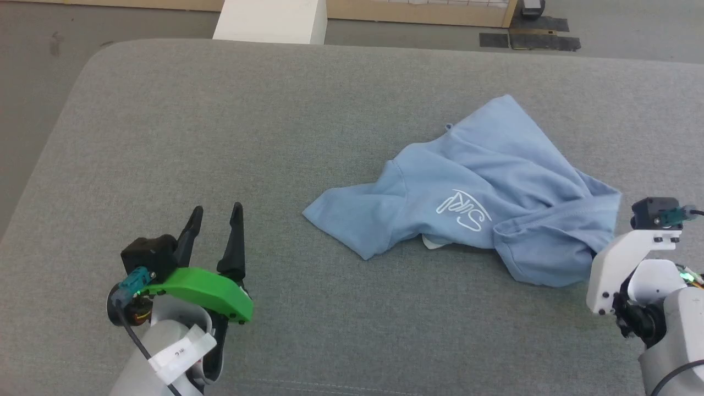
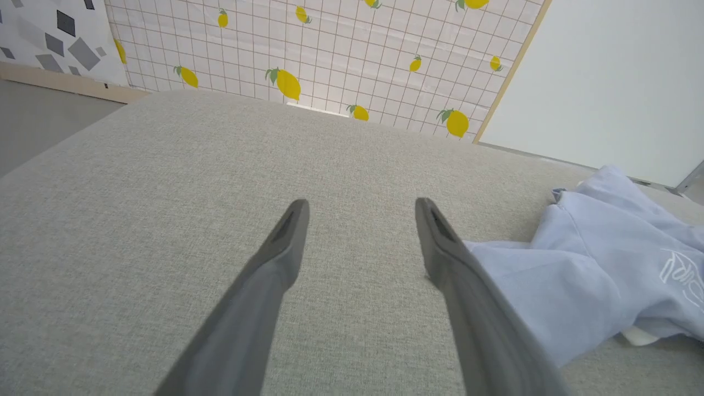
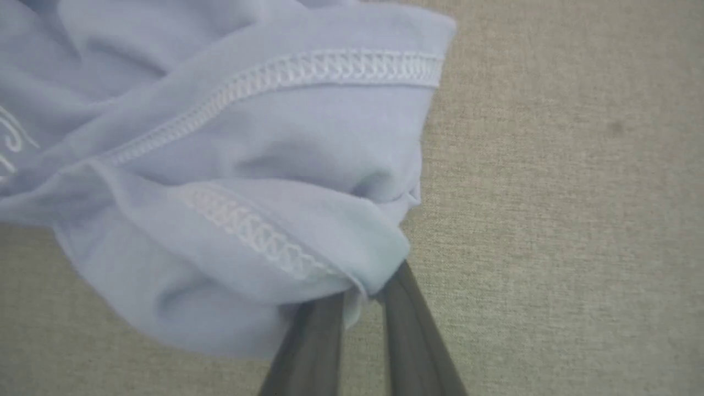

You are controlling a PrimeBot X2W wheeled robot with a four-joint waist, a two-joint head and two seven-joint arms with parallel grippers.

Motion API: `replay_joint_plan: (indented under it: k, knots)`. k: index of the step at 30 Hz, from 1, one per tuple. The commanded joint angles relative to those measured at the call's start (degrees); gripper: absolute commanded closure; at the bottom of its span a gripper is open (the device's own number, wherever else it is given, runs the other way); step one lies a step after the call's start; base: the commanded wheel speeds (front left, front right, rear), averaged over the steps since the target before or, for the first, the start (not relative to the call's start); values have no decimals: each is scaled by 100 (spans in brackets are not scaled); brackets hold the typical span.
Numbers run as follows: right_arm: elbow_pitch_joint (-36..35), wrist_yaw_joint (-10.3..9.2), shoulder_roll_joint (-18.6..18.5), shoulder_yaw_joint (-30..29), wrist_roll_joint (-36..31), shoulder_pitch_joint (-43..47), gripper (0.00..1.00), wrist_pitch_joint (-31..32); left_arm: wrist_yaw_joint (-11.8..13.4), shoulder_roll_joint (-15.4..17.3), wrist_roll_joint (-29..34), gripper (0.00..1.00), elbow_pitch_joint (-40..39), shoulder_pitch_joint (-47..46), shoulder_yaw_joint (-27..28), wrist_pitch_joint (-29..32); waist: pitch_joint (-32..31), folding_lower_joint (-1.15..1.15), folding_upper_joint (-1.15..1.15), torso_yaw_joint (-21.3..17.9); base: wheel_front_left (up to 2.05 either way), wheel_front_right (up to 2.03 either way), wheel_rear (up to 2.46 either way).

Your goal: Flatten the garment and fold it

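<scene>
Left gripper (image 1: 216, 212) at 7 o'clock gapes empty; right gripper (image 3: 363, 291) at 4 o'clock pinches the garment (image 1: 484, 181) by its hem; flattening stage, guessing another corner needs grabbing next.

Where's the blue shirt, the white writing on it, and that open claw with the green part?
garment (image 1: 511, 165), head view, smooth blue fabric above the writing.
logo (image 1: 465, 212), head view, middle of the white cursive letters.
left gripper (image 1: 218, 208), head view, midway between its two dark fingertips.
</scene>
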Motion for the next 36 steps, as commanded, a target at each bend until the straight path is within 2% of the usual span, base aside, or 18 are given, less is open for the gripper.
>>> replay_joint_plan:
  k: [1,8,15,19,22,26,29,32,36]
  knots:
    - [-192,-9,75,-74,34,8,0,-191,-19,-12,-32,0,28,49,-8,24,-29,0,0,-29,0,0,0]
    - [-1422,-9,548,-817,507,252,0,-1575,-2,-22,-107,0,100,151,-36,88,-270,0,0,-122,0,0,0]
    - [-2175,-9,686,-1086,622,1130,0,-2224,77,-177,-268,0,160,59,-83,378,-405,0,0,-305,0,0,0]
    - [-2239,-9,693,-1063,788,1372,0,-2260,179,-307,-300,0,426,-477,-282,1121,-329,0,0,-450,0,0,0]
    - [-2297,-9,694,-972,809,1371,0,-2225,325,-367,-291,0,844,-1131,-495,2112,-204,0,0,-599,0,0,0]
    - [-2372,-9,695,-806,842,1272,0,-2145,558,-257,-31,0,1534,-1926,-923,3607,15,0,0,-814,0,0,0]
    - [-2373,-9,695,-731,868,1203,0,-2138,590,-210,100,0,1900,-2307,-1161,4357,171,0,0,-931,0,0,0]
    - [-2356,-9,695,-665,887,1158,0,-2150,602,-159,259,0,2214,-2520,-1374,4768,325,0,0,-1018,0,0,0]
    - [-2309,-9,695,-641,918,1116,0,-2187,568,-188,299,0,2514,-2563,-1509,4978,433,0,0,-1052,0,0,0]
